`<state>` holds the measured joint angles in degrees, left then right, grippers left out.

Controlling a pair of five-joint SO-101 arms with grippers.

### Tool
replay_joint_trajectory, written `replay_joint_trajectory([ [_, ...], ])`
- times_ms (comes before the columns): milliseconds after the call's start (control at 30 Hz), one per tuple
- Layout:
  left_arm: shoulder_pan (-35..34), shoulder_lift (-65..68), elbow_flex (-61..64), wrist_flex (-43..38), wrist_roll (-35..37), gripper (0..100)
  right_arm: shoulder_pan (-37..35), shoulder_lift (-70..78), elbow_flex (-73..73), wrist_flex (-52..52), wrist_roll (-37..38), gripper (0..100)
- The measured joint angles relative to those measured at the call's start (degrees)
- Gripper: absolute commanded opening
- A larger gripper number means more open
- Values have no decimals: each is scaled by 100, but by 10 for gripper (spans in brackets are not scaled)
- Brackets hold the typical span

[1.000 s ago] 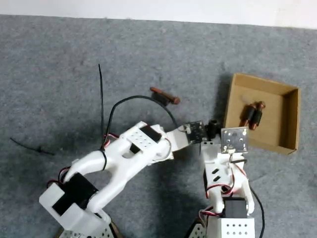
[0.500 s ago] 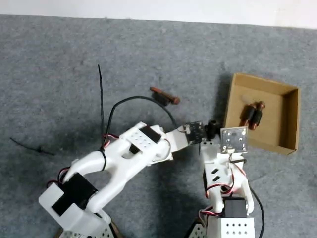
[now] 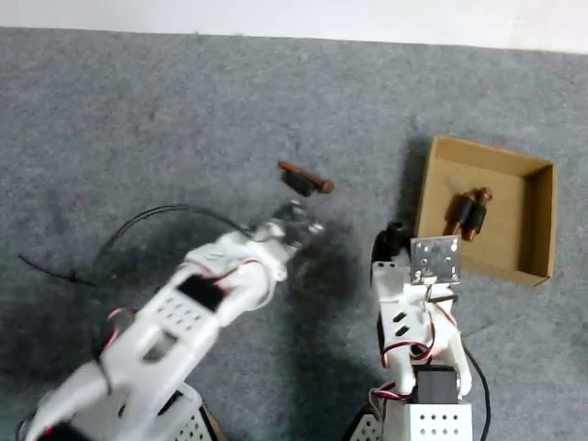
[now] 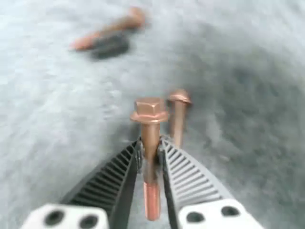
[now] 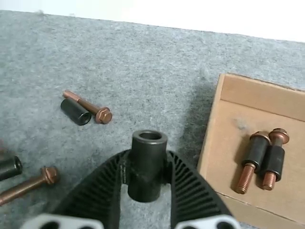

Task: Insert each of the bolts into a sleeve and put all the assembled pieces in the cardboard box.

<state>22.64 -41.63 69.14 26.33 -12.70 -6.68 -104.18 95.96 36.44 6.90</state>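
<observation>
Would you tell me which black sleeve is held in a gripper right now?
The empty sleeve clamped in the right gripper; the others lie on the carpet or, with bolts through them, in the cardboard box.

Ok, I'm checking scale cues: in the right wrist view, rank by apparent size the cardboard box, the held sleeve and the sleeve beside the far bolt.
1. cardboard box.
2. held sleeve, enlarged by nearness to the camera.
3. sleeve beside the far bolt.

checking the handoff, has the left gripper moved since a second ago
yes. the left gripper, shut on a bolt, has pulled back from beside the cardboard box toward the left of the high view, leaving a wide gap to the box.
</observation>
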Motion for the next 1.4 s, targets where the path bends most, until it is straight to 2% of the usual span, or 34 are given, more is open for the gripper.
replay_joint_trajectory([
  [167,-387,-1257,615,-141,536,5,-26,0,0,0,0,6],
  [267,-536,-1996,897,-149,791,5,-352,0,0,-9,0,6],
  [567,-668,-4492,1864,-149,862,5,-1169,0,0,-185,0,6],
  [700,-826,-5679,2347,-149,862,5,-1257,0,0,-448,0,6],
  [833,-914,-6127,2435,-149,985,5,-1442,0,0,-642,0,6],
  [1000,-897,-6127,2444,-185,1846,5,-2004,0,0,-677,343,6],
  [1200,-774,-6127,2444,-185,2804,5,-2198,0,0,-774,580,6],
  [1400,-264,-6127,2409,-185,4826,5,-2382,0,0,-818,835,6],
])
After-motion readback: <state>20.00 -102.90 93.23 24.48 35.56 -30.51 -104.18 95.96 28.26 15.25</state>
